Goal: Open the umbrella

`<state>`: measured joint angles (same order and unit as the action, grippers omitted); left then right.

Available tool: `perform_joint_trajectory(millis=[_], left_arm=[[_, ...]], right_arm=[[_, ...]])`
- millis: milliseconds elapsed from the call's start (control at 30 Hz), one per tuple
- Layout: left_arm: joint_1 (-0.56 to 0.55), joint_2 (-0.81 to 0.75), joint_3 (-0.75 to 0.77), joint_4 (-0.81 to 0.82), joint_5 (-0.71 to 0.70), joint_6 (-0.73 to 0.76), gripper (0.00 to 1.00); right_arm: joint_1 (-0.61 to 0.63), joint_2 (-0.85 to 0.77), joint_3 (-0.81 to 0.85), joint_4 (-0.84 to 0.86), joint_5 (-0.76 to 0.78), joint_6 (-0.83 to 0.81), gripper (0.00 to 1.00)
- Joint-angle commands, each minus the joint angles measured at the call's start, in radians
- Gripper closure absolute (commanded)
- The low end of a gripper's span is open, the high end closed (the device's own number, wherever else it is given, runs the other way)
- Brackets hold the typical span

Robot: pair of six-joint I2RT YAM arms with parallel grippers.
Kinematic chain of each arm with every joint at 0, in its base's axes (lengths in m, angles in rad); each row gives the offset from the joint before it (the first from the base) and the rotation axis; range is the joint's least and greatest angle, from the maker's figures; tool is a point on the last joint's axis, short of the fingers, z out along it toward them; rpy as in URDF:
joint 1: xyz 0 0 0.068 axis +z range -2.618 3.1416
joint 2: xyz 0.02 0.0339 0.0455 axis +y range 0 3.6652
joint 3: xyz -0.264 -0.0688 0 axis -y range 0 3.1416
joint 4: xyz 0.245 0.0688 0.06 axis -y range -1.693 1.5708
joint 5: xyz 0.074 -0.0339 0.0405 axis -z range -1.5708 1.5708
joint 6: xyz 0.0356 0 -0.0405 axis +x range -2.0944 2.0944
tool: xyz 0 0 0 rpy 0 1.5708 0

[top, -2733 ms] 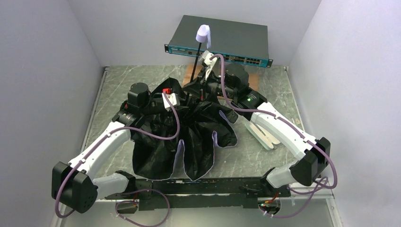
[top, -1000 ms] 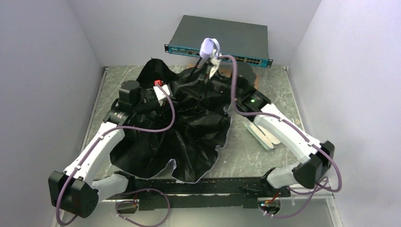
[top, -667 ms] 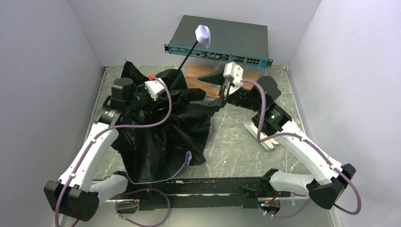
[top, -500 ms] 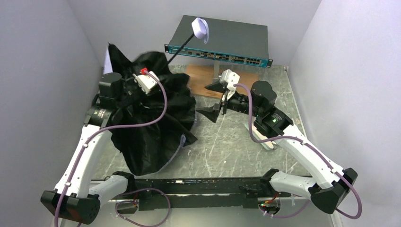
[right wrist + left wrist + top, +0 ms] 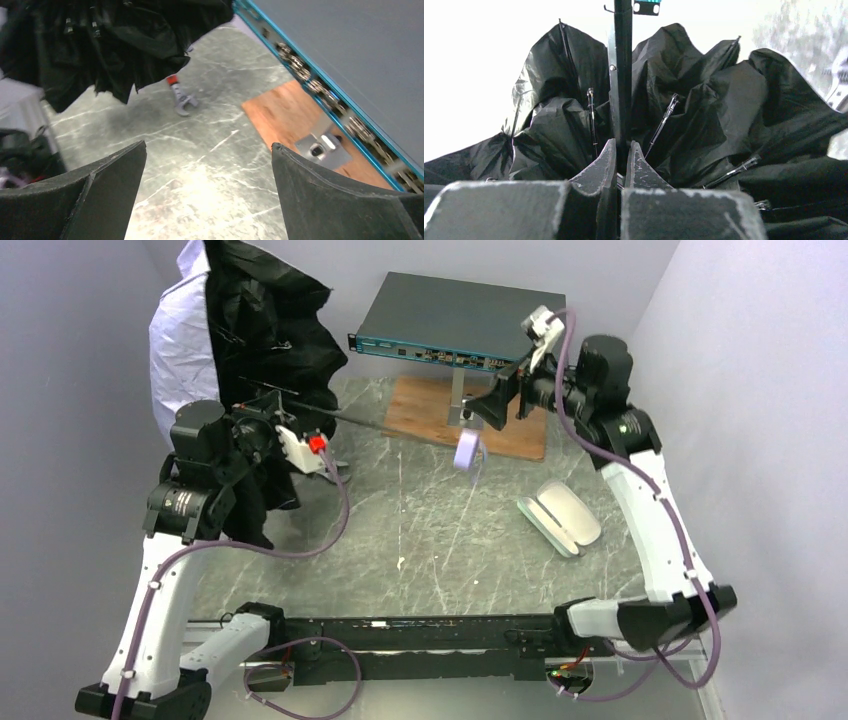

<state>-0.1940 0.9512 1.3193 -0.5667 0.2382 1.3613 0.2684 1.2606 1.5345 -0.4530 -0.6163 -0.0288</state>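
The left fingers (image 5: pixel 607 159) are clamping the umbrella (image 5: pixel 262 330) by its shaft (image 5: pixel 622 75), canopy (image 5: pixel 724 105) bunching half-spread beyond their tips, the right fingers (image 5: pixel 100 172) gaping empty; an unslipping clamp is likely being required until ribs (image 5: pixel 665 120) lock.

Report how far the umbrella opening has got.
Done: the umbrella is raised, its shaft drawn out long to the handle. In hand: the left gripper has its jaws shut on the shaft; the right gripper is open and empty. Left: the canopy is half-spread, ribs partly opened, not fully spread.
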Motion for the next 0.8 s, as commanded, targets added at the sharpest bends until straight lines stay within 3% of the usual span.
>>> perform_joint_trajectory(millis=[0,133,333,533,767], left_arm=[[-0.002,-0.045,0.0,-0.053,-0.001,0.409,1.0],[-0.002,-0.047,-0.006,-0.06,-0.084,0.512,1.0],[-0.006,-0.069,-0.07,0.006,-0.166,0.585,1.0],[-0.011,-0.077,-0.106,0.079,-0.206,0.597,1.0],[-0.011,-0.083,-0.141,0.128,-0.235,0.614,1.0]], right_arm=[[0.03,0.145,0.292,-0.302,-0.234,-0.076,0.06],[0.136,0.309,0.557,-0.567,-0.244,-0.187,0.07],[0.348,0.429,0.707,-0.734,-0.202,-0.302,0.05],[0.438,0.495,0.658,-0.764,-0.106,-0.323,0.06],[0.528,0.555,0.601,-0.797,0.115,-0.366,0.16]])
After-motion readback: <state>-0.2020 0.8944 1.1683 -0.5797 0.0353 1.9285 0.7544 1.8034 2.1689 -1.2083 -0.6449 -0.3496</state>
